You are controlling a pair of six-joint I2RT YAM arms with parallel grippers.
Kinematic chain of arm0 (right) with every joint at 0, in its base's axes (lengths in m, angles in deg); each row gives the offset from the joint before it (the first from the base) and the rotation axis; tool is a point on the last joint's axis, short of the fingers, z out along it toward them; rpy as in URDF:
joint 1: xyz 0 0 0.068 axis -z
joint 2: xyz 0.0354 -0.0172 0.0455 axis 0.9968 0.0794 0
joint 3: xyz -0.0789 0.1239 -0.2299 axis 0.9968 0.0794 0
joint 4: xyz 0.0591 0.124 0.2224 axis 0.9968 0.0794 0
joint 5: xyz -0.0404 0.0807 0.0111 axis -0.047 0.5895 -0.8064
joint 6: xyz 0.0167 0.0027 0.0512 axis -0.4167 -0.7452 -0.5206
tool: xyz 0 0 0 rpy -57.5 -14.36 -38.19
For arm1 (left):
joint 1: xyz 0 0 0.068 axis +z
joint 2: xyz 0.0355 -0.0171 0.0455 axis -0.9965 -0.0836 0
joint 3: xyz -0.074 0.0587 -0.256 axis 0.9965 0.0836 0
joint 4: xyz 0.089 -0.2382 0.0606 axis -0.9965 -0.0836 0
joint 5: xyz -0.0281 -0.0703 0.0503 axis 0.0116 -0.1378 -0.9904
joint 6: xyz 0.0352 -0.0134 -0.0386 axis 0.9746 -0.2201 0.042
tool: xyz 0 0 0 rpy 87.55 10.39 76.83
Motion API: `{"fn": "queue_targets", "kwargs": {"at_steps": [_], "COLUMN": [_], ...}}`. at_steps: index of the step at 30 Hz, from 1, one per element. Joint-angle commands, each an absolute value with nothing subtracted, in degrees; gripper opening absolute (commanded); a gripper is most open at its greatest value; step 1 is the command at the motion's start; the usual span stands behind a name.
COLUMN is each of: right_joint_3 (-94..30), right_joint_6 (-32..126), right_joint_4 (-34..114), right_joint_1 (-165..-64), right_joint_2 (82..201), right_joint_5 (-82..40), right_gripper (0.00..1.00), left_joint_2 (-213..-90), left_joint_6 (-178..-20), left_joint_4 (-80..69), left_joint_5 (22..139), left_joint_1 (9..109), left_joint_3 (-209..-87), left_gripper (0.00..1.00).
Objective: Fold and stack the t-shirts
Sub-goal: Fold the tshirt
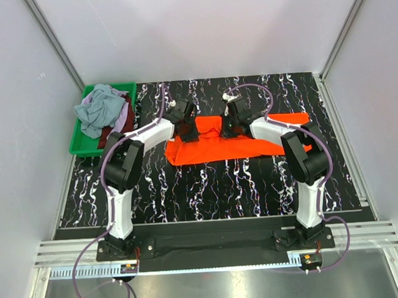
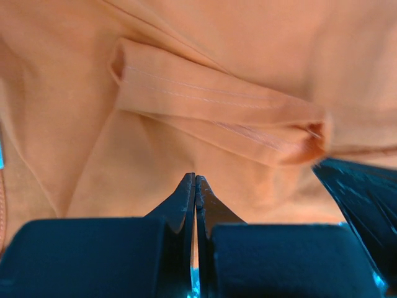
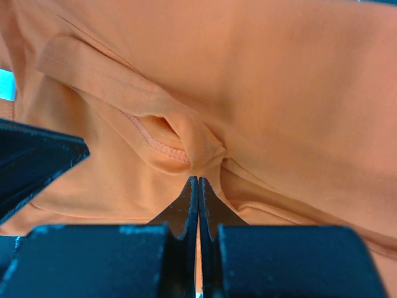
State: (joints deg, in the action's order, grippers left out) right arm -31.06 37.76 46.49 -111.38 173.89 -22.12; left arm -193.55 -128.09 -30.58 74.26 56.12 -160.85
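The orange-red t-shirt (image 1: 212,150) lies spread mid-table, its long axis running left to right; the left gripper (image 2: 195,180) and right gripper (image 3: 198,181) are each shut just above its cloth, side by side. The cloth lies both beyond the grippers and nearer the bases, and the fold probably means drawing its far edge toward the bases; the other t-shirts (image 1: 105,111) sit heaped in the green bin (image 1: 79,144).

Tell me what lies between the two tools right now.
The top view shows a stretch of the orange-red t-shirt spanning from the left tool to the right tool. In the wrist views both tools hover over its cloth, empty, tips shut.
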Motion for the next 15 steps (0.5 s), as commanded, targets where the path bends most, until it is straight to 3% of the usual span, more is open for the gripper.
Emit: {"fn": "queue_targets", "kwargs": {"at_steps": [1, 15], "right_joint_3": [-29.75, -22.28], "right_joint_6": [36.61, 33.54], "right_joint_4": [43.51, 40.79], "right_joint_1": [-111.55, -111.55], "right_joint_2": [169.46, 167.17], "right_joint_5": [-24.38, -23.41], "right_gripper": [0.0, 0.0], "left_joint_2": [-195.7, -199.22], "left_joint_6": [-130.25, -131.66], "left_joint_4": [-28.2, -30.05], "left_joint_5": [70.3, 68.45], "left_joint_1": [56.2, 56.29], "left_joint_3": [-163.31, -169.2], "left_gripper": [0.0, 0.0]}}
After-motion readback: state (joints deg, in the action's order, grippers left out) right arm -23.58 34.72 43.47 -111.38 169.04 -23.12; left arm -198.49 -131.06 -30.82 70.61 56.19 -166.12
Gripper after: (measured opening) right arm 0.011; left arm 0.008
